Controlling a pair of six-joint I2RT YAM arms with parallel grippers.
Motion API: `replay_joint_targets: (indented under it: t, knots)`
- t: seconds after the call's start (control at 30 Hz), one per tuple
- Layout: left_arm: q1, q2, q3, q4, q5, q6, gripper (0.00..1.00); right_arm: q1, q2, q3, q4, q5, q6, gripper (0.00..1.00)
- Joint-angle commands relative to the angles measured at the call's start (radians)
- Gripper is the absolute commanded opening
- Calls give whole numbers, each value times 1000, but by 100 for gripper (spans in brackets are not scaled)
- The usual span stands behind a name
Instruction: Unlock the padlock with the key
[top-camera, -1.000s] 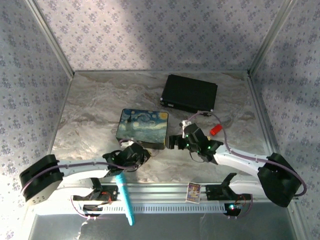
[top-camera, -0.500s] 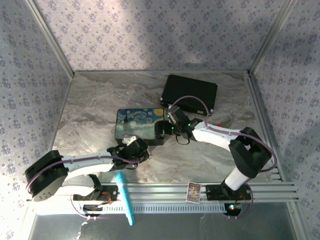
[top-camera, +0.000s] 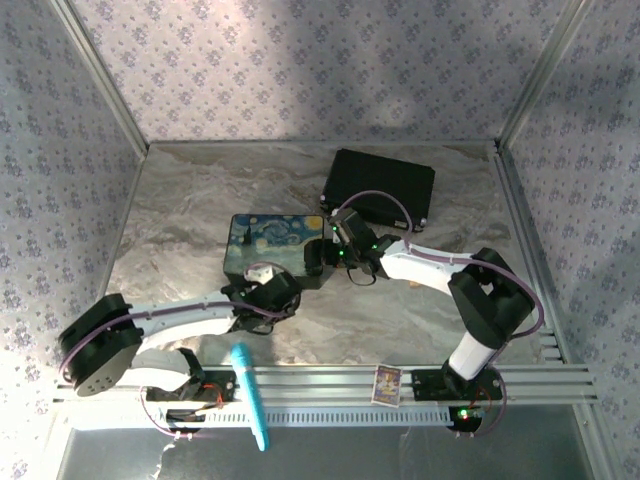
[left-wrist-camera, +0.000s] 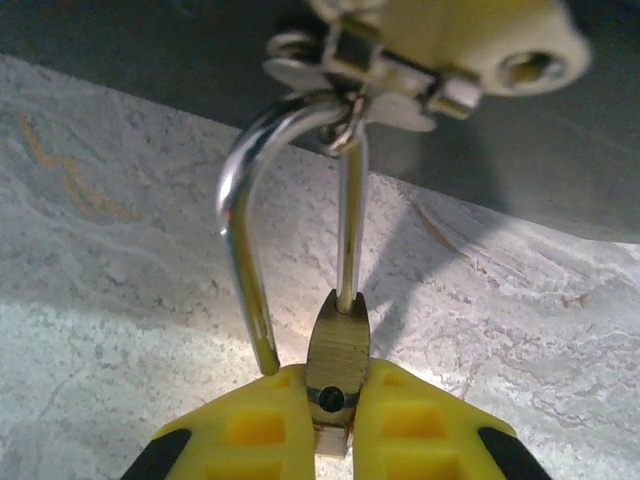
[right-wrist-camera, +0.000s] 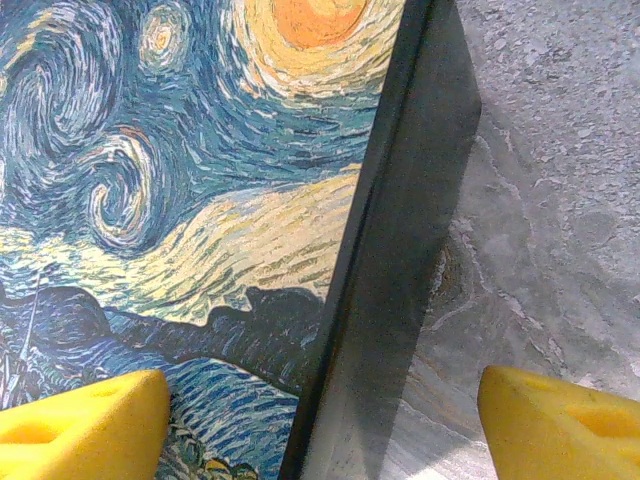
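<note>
Your left gripper (left-wrist-camera: 335, 425) is clamped tight on the small brass padlock body (left-wrist-camera: 338, 340), at the near side of the box with the swirling blue-and-yellow painted lid (right-wrist-camera: 180, 180). The thin silver shackle (left-wrist-camera: 240, 230) hangs from the box's metal latch (left-wrist-camera: 380, 85). Your right gripper (right-wrist-camera: 320, 420) is spread wide and empty, its 2 yellow fingers (right-wrist-camera: 80, 420) straddling the box's dark edge.

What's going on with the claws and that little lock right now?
Left gripper shut on padlock. Shackle hooked through box latch. Right gripper open, straddling painted box edge.
</note>
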Motion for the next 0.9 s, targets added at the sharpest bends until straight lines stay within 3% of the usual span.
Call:
replay_joint_targets:
  t: [0.0, 0.3, 0.67, 0.87]
  knots:
    - [13, 69, -21, -153, -51, 46, 14, -10, 74, -50, -191, 49, -35, 81]
    - [3, 184, 75, -194, -106, 70, 19, -12, 93, -76, -164, 27, -28, 81]
    - [-76, 331, 252, -511, -299, 51, 16, -14, 94, -84, -151, 20, -28, 81]
    - [-147, 402, 315, -482, -307, 83, 20, -18, 94, -86, -147, 15, -30, 81]
